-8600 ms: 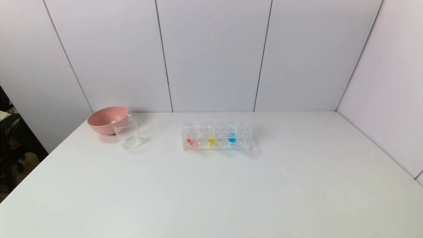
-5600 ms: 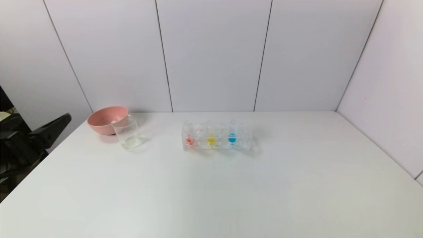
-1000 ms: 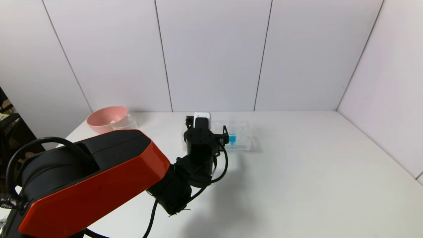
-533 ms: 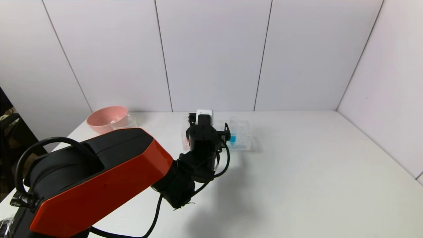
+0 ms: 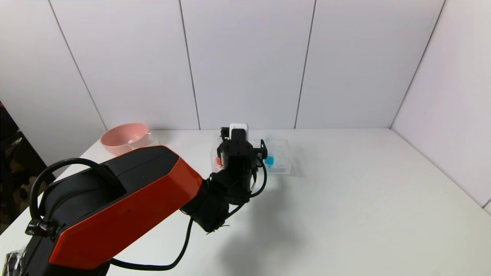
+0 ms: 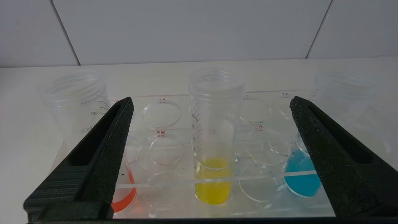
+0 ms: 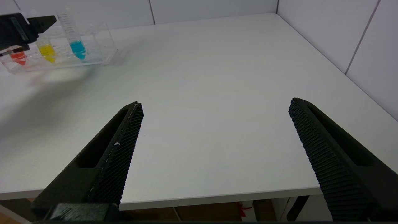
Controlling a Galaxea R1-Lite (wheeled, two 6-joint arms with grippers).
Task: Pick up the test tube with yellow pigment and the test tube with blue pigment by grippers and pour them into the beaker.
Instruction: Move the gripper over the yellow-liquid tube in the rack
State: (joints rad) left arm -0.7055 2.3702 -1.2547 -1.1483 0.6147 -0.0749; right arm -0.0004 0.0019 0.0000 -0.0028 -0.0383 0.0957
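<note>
Left gripper (image 6: 211, 105) closing in on rack (image 6: 174, 185), wide open | straddling the yellow tube (image 6: 213, 146) | grasp is nearing

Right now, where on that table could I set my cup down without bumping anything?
On the bare table right of the tube rack, toward the side wall. It is crowded around the rack, where the left gripper is, and near the pink bowl.

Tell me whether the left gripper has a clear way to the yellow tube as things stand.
Probably yes. The left gripper is open, with the yellow tube upright in the rack between its fingers and nothing in front of it.
</note>
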